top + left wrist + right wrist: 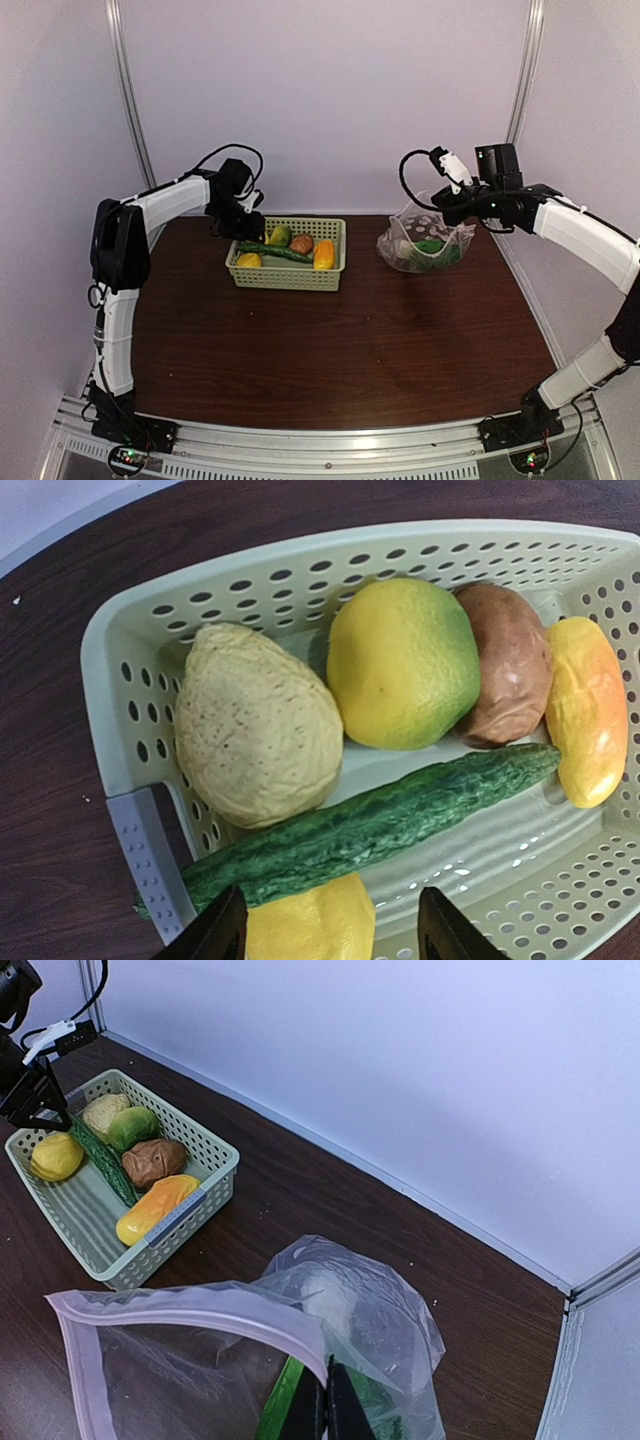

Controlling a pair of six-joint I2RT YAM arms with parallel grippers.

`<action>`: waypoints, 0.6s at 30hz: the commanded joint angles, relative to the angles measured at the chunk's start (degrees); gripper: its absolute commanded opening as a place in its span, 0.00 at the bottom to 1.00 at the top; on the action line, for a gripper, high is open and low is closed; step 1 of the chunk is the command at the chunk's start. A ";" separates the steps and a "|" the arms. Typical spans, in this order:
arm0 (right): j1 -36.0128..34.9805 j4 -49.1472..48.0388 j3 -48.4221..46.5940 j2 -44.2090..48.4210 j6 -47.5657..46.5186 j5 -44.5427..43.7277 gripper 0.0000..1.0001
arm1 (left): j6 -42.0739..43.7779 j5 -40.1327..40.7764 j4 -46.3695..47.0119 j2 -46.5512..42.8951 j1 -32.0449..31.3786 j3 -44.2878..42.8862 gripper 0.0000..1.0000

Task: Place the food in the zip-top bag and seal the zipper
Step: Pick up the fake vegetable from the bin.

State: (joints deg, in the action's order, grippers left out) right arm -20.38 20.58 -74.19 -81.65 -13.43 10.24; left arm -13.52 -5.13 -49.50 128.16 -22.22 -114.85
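The pale green basket [290, 272] holds toy food: a dark green cucumber [370, 825], a yellow lemon [310, 925], a pale bumpy piece [255, 725], a yellow-green fruit [405, 660], a brown potato [510, 665] and an orange piece [590, 715]. My left gripper [330, 935] is open just above the lemon and cucumber at the basket's left end [240, 230]. My right gripper [327, 1405] is shut on the zip-top bag's mouth edge [200, 1305] and holds the clear bag [425, 245] up and open at the right. A green leafy piece [432, 246] lies inside the bag.
The basket stands at the back middle of the dark wooden table [340, 350]. White walls close in behind and at both sides. The bag sits near the table's back right corner.
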 commanded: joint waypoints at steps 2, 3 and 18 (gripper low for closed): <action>-0.36 -1.54 0.94 1.14 0.54 1.14 0.00 | 6.94 0.34 3.35 1.88 -1.75 -1.01 0.59; -0.36 -1.54 0.97 1.14 0.53 1.18 0.00 | 9.27 1.91 3.34 1.99 -1.84 -1.36 0.59; -0.36 -1.60 1.60 1.14 1.09 2.02 0.00 | 29.87 10.84 4.82 3.68 -1.99 0.24 0.52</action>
State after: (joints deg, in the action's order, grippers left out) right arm -20.38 19.81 -73.47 -81.65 -13.28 11.25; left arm 10.79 3.20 -46.70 129.62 -24.12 -114.87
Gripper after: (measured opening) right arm 0.002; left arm 0.541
